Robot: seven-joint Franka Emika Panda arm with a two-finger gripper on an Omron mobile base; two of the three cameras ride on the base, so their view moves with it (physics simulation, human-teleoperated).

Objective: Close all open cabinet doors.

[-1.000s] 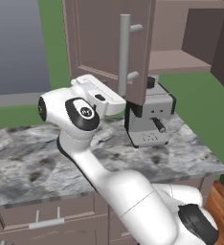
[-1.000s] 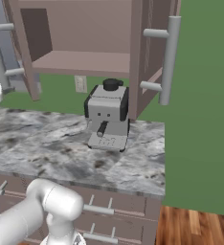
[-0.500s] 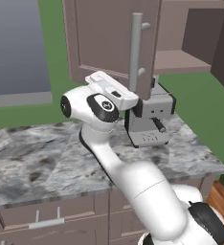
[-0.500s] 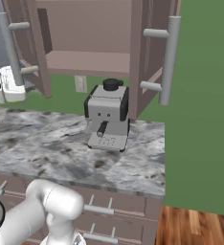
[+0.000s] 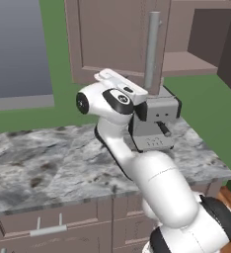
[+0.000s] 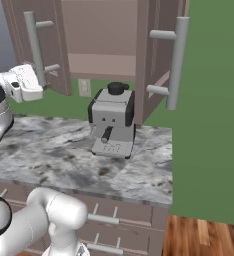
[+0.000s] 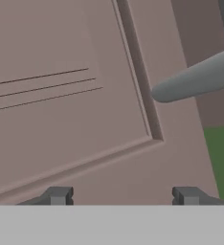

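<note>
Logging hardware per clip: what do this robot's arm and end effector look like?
The arm is built of glossy white rounded links with dark grey to black bands at the joints. A black-faced round cap sits on the joint housing near the wrist. The end effector has two small, blocky dark grey finger tips. No cables are visible.

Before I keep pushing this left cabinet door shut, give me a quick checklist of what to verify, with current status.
1. Gripper faces the left cabinet door, fingers apart: ok.
2. Fingertips touching the panel: cannot tell.
3. Handle clear of the hand: cannot tell; they sit very close in the right base view.
4. Left door fully shut: not ok, still ajar.
5. Right cabinet door shut: not ok, standing wide open.
6. Coffee machine clear of the doors' swing: ok, it sits below their bottom edges.
</note>
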